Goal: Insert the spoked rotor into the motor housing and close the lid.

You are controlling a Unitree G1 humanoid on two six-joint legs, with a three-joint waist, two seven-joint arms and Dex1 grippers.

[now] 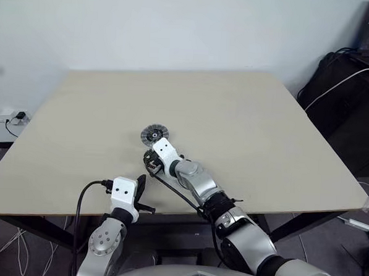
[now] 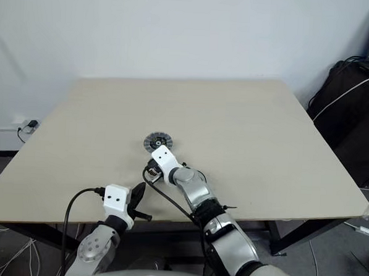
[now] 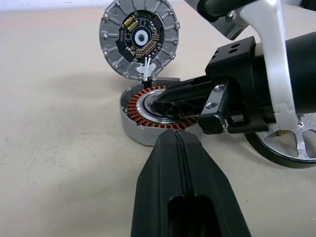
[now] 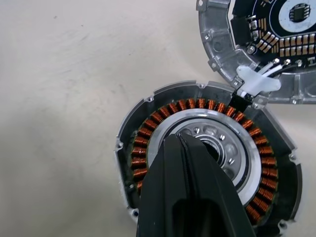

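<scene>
We see the motor housing (image 4: 207,163) on the table (image 1: 265,130), copper windings ringing its centre; its lid (image 3: 138,37) lies open just beyond it. The right gripper (image 4: 190,143) — fingers pressed together — rests over the housing's centre. The left gripper (image 3: 180,143), also closed and empty, hangs near the housing.

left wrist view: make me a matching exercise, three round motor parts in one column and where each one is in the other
Things:
1. copper-wound round disc in a grey metal shell
2. grey ribbed round disc with a dark circuit board
3. silver spoked wheel with a dark rim

Places:
a. partly hidden behind the right gripper
b. under the shut right gripper's tips, at its silvery centre
c. beside the copper-wound disc, joined to it by white wires

Pairs: 1-b, 2-c, 3-a
</scene>
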